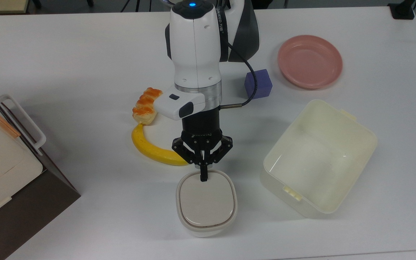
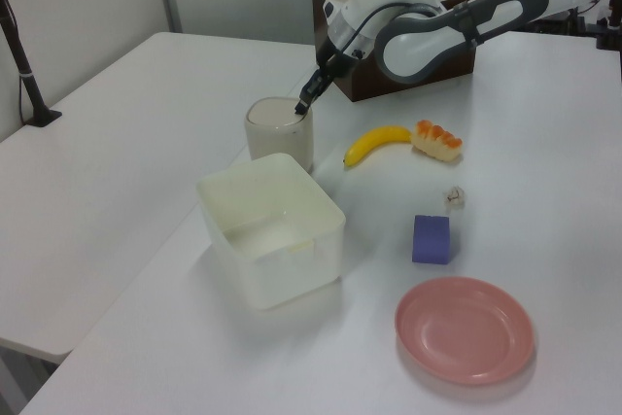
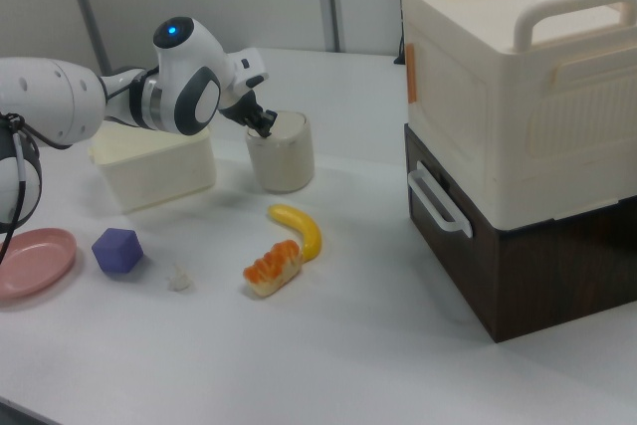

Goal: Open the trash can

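Observation:
The trash can (image 1: pixel 206 203) is a small off-white rounded-square bin with a beige-grey lid, standing near the table's front edge in the top view. It also appears in the left view (image 2: pixel 280 133) and the right view (image 3: pixel 281 156). My gripper (image 1: pixel 203 177) slants down with its jaws shut together. Its tip rests on the lid's far edge, where it covers the dark button. The same contact appears in the left view (image 2: pixel 301 104) and the right view (image 3: pixel 265 129). The lid lies down on the bin.
A banana (image 1: pixel 154 151) and a piece of bread (image 1: pixel 145 105) lie just behind the bin. A large cream lidless tub (image 1: pixel 320 159) stands to the top view's right. A purple cube (image 1: pixel 262 85) and a pink plate (image 1: pixel 310 61) sit further back. A brown and cream box (image 1: pixel 2 162) fills the top view's left.

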Controlling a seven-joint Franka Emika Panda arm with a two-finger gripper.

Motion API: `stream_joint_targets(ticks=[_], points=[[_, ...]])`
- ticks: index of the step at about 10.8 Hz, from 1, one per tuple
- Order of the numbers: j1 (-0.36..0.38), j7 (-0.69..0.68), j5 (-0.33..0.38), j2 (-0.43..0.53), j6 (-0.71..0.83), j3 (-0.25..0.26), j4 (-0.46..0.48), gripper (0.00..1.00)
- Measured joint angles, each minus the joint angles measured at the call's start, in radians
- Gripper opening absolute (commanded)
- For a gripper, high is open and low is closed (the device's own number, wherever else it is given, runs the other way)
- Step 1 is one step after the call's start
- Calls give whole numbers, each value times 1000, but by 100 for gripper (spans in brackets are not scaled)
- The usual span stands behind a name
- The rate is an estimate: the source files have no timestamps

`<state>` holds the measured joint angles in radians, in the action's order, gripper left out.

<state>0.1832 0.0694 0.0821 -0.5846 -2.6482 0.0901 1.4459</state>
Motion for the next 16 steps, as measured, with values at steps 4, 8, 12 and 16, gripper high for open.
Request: stream_joint_targets(ticks=[4,8,12,16], points=[[1,17,0,-1,-2,2,-27,6],[-44,-57,0,250,561,11,-45,48],[-48,-120,-5,387,1013,10,-3,100],[-48,-122,-63,447,1033,10,53,100]])
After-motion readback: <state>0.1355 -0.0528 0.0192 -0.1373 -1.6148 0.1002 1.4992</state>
